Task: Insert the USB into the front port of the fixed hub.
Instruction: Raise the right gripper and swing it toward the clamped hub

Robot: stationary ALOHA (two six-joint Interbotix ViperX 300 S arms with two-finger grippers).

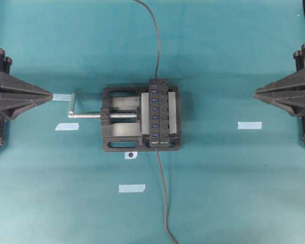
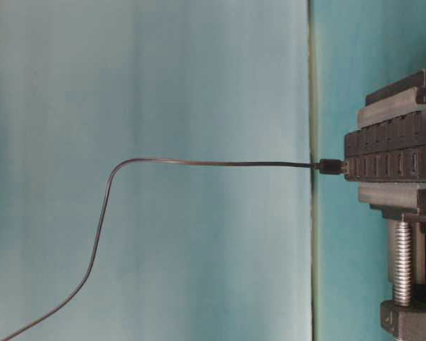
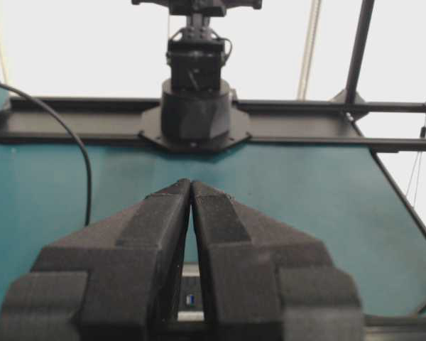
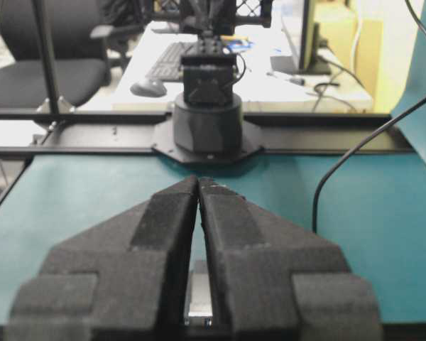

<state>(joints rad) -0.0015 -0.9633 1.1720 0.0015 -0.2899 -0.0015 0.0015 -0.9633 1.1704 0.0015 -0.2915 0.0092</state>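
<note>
1. The left gripper (image 1: pixel 50 95) is being held at the left edge of the overhead view, its tip pointing toward the middle of the table.
2. Its fingers (image 3: pixel 163 213) are being pressed together at the tips, nothing being gripped between them.
3. The right gripper (image 1: pixel 255 93) is being held opposite, at the right edge, pointing inward.
4. Its fingers (image 4: pixel 172 213) are likewise being kept closed and empty.

Teal table (image 1: pixel 234 193): black vise (image 1: pixel 117 137) (mid-table), pale tape strips (image 1: pixel 131 188)

Overhead downward, low side close-up, both sharing the fixed hub (image 1: pixel 159 113).
</note>
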